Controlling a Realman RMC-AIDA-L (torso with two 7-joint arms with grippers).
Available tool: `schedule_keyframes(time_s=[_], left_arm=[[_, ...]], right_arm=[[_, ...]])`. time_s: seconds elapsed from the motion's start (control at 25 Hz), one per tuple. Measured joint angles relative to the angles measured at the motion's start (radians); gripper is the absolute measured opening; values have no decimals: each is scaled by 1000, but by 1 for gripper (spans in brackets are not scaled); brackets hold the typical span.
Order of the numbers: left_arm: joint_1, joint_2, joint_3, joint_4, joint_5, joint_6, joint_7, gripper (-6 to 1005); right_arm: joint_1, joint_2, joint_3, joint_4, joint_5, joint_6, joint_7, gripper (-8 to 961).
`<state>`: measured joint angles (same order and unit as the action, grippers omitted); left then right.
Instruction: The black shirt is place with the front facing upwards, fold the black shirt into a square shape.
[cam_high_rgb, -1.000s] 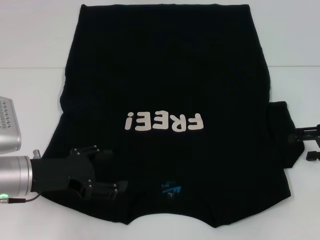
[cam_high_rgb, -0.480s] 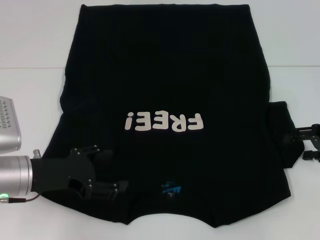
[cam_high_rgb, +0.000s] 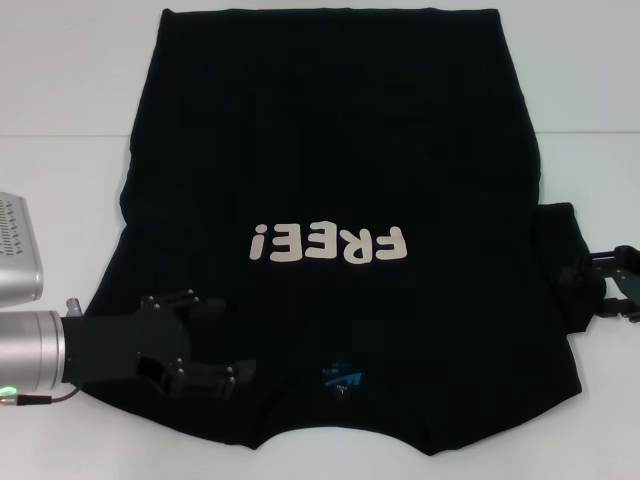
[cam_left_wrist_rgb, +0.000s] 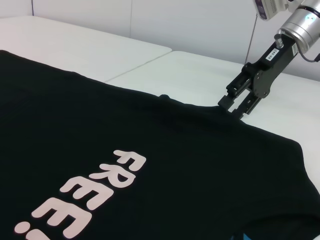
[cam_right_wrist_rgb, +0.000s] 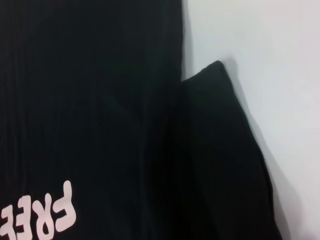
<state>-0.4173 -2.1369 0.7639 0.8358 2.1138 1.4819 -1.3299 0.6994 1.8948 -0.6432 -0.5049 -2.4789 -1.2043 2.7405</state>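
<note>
black shirt (cam_high_rgb: 330, 150) first: a large short-sleeved cotton t-shirt, spread flat with its front up on the white table (cam_high_rgb: 60, 90). its hem lies at the far edge and its neck is toward me. going from my left, a silver ribbed part of my left arm shows at the edge of view, apart from the cloth. my left gripper (cam_high_rgb: 222, 340) lies low over the shirt's near left shoulder, its two black fingers (cam_high_rgb: 215, 377) spread apart with only cloth under them, nothing clamped. in the middle runs the chunky white "free!" lettering (cam_high_rgb: 329, 243), reading upside down from my head. nearer me sits the small blue neck label (cam_high_rgb: 341, 378). farther right, the right sleeve (cam_high_rgb: 562, 265) sticks out from the body onto the table. my right gripper (cam_left_wrist_rgb: 235, 104) is at that sleeve's outer edge, tips down on the cloth. i cannot tell whether it is open or pinching the fabric.
</note>
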Motion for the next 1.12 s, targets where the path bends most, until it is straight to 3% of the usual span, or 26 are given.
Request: schedule_keyframes(time_s=[0.68, 0.96, 1.12], left_arm=[[0, 0, 0, -8, 0, -9, 0, 947], [0, 0, 0, -8, 0, -9, 0, 947], [0, 0, 0, -8, 0, -9, 0, 948]], right_arm=[[11, 6, 6, 2, 5, 14, 8, 732], [11, 5, -42, -5, -1, 22, 31, 695], [11, 3, -49, -1, -1, 34, 35, 534]])
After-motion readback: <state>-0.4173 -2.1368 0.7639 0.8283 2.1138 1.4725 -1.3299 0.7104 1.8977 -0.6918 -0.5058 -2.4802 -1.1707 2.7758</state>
